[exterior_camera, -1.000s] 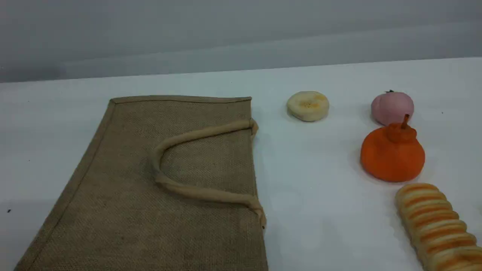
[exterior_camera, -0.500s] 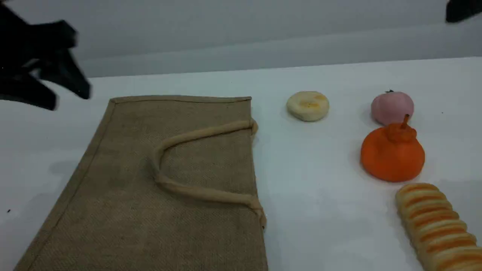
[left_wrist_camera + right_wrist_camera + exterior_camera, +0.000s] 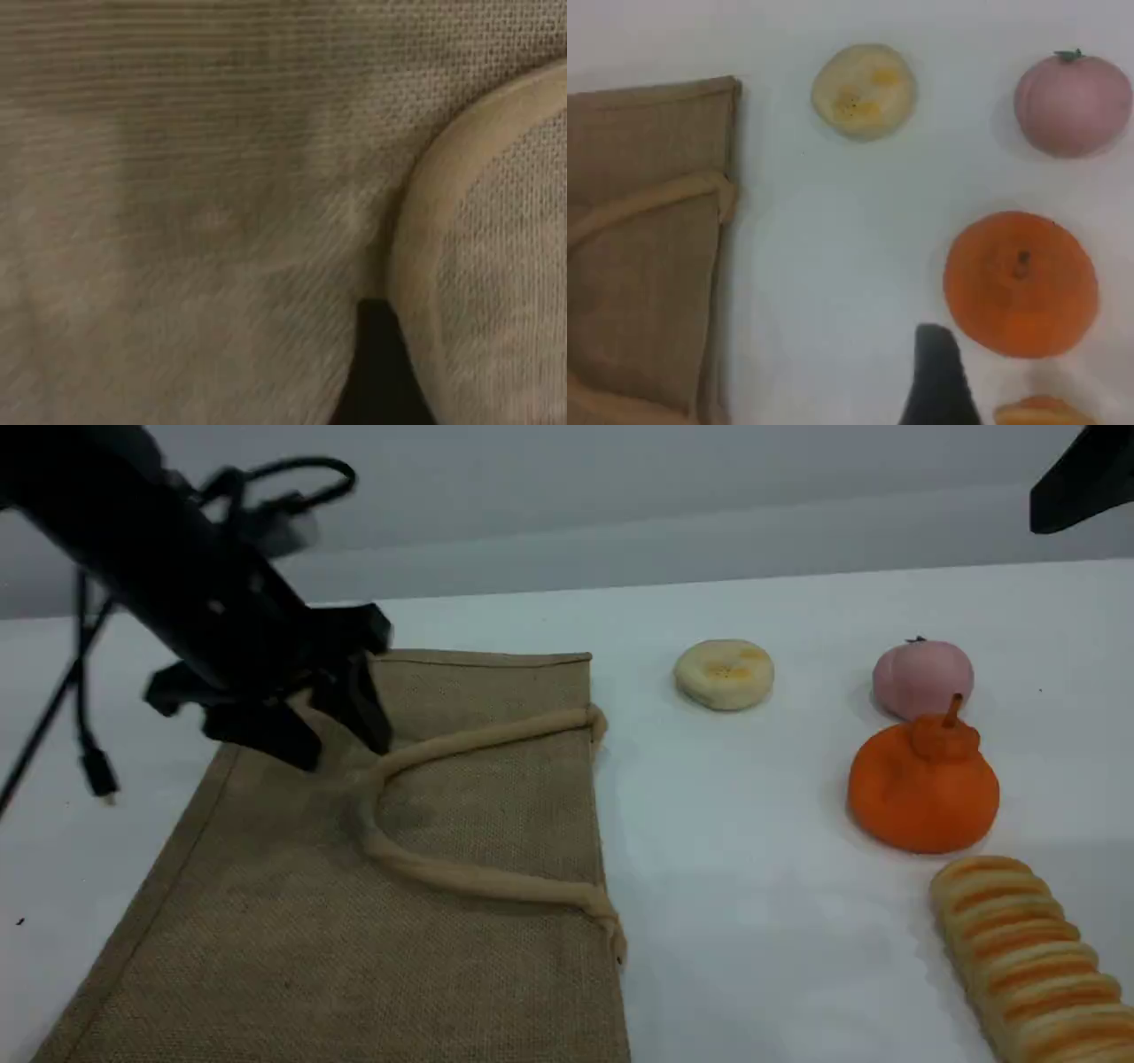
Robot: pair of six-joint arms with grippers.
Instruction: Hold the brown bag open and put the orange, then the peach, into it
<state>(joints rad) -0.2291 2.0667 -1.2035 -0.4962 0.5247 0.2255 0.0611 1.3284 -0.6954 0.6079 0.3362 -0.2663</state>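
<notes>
Two hands show, both empty: our left hand [image 3: 341,731] spread above the flat brown bag [image 3: 425,921] at the handle [image 3: 461,877]; its wrist view shows the right hand [image 3: 939,390] open above the orange [image 3: 923,793], peach [image 3: 922,677] behind, loaf [image 3: 1028,957] nearer.

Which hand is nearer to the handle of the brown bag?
Left. The left hand hovers open at the bend of the handle on the brown bag. The right hand is far off, beside the orange.
</notes>
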